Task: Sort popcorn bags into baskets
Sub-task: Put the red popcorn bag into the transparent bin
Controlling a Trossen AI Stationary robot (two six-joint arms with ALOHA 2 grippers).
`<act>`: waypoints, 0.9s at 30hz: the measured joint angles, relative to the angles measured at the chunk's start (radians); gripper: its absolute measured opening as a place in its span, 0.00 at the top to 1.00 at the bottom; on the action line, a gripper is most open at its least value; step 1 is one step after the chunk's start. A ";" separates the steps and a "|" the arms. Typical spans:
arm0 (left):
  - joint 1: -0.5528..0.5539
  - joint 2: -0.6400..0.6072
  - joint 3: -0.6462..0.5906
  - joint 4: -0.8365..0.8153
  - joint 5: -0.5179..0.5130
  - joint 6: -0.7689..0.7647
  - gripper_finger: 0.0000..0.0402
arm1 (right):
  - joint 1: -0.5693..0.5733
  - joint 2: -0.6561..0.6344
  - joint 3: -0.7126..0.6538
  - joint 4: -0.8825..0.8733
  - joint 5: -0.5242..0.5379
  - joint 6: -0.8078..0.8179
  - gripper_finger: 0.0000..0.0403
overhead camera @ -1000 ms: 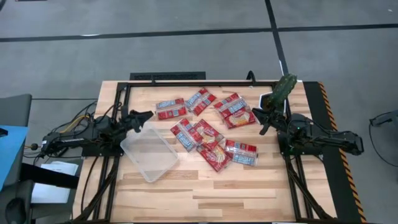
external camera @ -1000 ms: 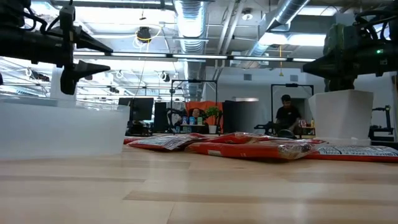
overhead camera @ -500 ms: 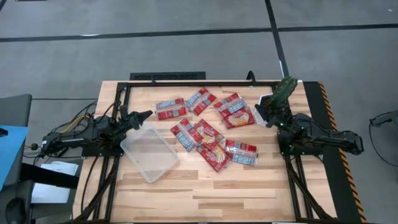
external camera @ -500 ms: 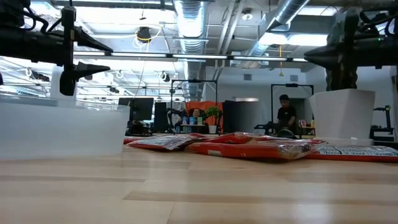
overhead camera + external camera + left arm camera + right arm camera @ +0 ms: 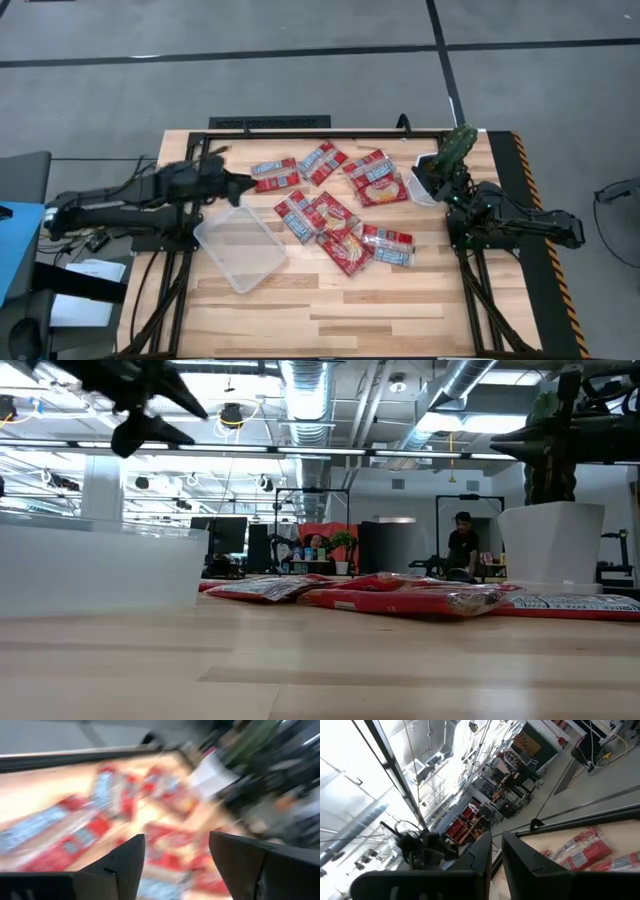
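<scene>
Several red popcorn bags [image 5: 335, 212] lie flat in a loose, partly overlapping cluster at the middle of the table, also seen in the low view [image 5: 400, 594]. The clear tub [image 5: 240, 244] sits empty to their left, turned at a slant. My left gripper [image 5: 243, 182] hangs open above the table by the tub's far corner, pointing at the bags [image 5: 100, 815]. My right gripper [image 5: 430, 181] is raised beside the white pot, slightly open and tipped upward; its wrist view shows the room and a few bags [image 5: 585, 847].
A white pot with a green plant [image 5: 450, 157] stands at the table's far right, just behind my right gripper. A black frame runs along the far edge [image 5: 300, 123]. Bare wood spans the near half of the table [image 5: 340, 310]. People show in the room beyond.
My left gripper has risen well above the table and edged toward the bags; its wrist view is blurred by the motion. My right gripper has swung up and toward the far edge by the pot, tipping from the table to the room. Bags and tub stayed put.
</scene>
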 joint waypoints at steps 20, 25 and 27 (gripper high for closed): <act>0.405 0.983 0.550 -0.339 0.181 0.945 0.21 | -0.001 0.000 0.001 -0.073 -0.086 -0.078 0.68; 0.437 1.069 0.542 -0.330 0.308 1.003 0.22 | -0.001 0.000 0.001 -0.075 -0.089 -0.082 0.65; 0.444 1.099 0.542 -0.313 0.309 1.031 0.22 | 0.000 0.000 0.001 -0.075 -0.089 -0.082 0.64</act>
